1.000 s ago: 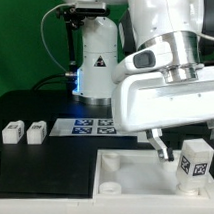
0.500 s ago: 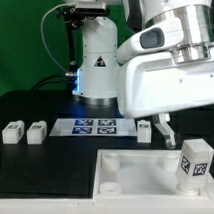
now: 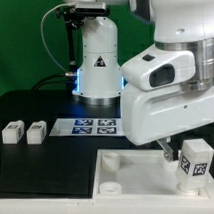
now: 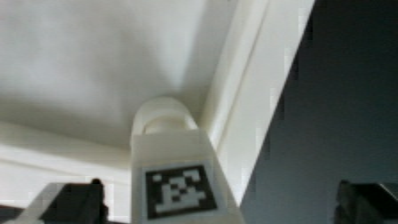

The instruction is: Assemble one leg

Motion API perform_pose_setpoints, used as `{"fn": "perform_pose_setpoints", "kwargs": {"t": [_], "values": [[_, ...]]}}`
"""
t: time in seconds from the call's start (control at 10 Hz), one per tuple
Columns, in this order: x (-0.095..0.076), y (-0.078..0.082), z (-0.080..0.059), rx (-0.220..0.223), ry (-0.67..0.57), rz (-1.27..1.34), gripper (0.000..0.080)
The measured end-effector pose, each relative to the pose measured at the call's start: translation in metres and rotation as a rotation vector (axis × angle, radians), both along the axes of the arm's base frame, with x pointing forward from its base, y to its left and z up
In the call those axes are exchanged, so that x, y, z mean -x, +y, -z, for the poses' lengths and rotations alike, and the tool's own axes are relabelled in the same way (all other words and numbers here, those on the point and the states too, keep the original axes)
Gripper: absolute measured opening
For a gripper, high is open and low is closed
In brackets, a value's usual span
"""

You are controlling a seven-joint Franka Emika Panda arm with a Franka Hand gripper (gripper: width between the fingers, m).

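Exterior view: the arm (image 3: 171, 92) hangs low at the exterior view's right, over the white plate (image 3: 132, 181). The leg (image 3: 196, 158) stands upright on the plate's right part, tag facing the camera, just under the arm. Two spare legs (image 3: 23, 133) sit side by side on the black table (image 3: 43, 168), well apart at the left. The marker board (image 3: 89, 124) lies farther back.

Wrist view: the gripper (image 4: 217, 200) straddles the leg, its dark fingertips (image 4: 71, 200) spread wide on either side and touching nothing.

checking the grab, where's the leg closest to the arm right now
The leg stands upright at the exterior view's far right, on the white plate, just below the arm and well right of the marker board.
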State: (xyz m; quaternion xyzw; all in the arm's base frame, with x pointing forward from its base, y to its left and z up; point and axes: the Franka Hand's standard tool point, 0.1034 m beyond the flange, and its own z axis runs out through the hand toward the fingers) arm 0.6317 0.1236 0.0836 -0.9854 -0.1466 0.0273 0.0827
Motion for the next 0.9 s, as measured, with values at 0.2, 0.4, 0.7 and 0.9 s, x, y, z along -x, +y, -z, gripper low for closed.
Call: {"fn": "perform_pose_setpoints", "kwargs": {"t": [0.2, 0.4, 0.7, 0.9], "values": [[-0.018, -0.007, -0.01, -0.001, -0.022, 0.013, 0.0648], [-0.019, -0.007, -0.009, -0.001, -0.022, 0.013, 0.0648], [-0.019, -0.007, -0.008, -0.001, -0.019, 0.027, 0.0391], [-0.019, -0.007, -0.008, 0.002, -0.008, 0.099, 0.0297]]}}
